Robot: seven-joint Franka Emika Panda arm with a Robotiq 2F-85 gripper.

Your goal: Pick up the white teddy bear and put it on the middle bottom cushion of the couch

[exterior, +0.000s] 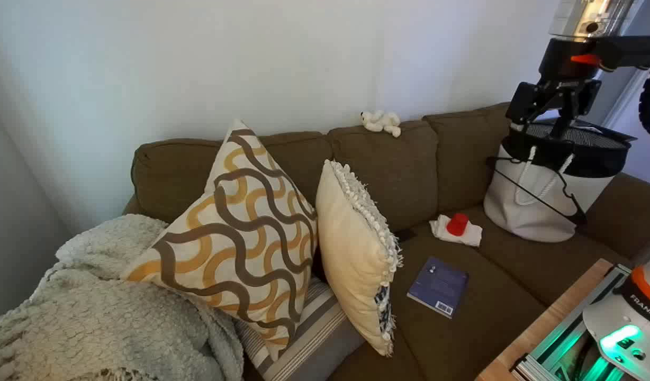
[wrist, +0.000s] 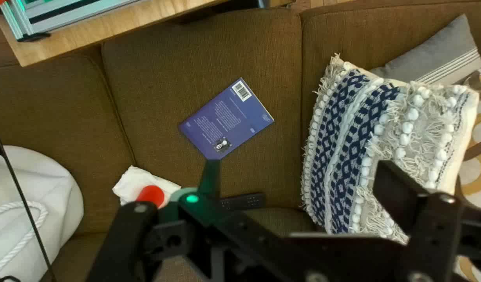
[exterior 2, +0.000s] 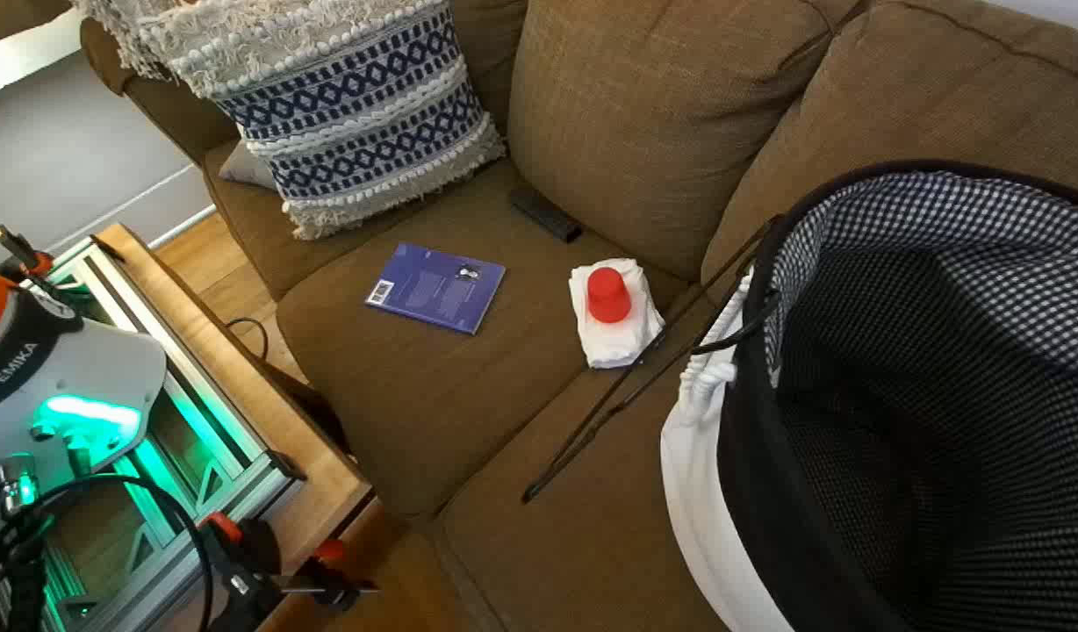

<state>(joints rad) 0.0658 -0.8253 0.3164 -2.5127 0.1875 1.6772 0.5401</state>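
The white teddy bear (exterior: 380, 123) lies on top of the couch's upright back cushions, against the wall, in an exterior view. It is out of view in the wrist view. The dark olive-brown couch (exterior: 383, 169) also shows in an exterior view (exterior 2: 671, 114). Its middle bottom cushion (exterior: 484, 307) shows in both exterior views (exterior 2: 390, 377) and in the wrist view (wrist: 209, 51). My gripper (exterior: 538, 128) is raised, pointing down, apart from the bear and to its right in that view. Its fingers stand wide apart with nothing between them in the wrist view (wrist: 299, 170).
A purple book (exterior 2: 438, 290) and a dark remote (exterior 2: 545, 215) lie on the middle seat. A red cup (exterior 2: 608, 296) rests on a white cloth (exterior 2: 614, 347). A white-and-black basket (exterior: 542, 196) stands on the couch. A fringed pillow (exterior: 351, 254) and a patterned pillow (exterior: 251, 227) lean opposite.
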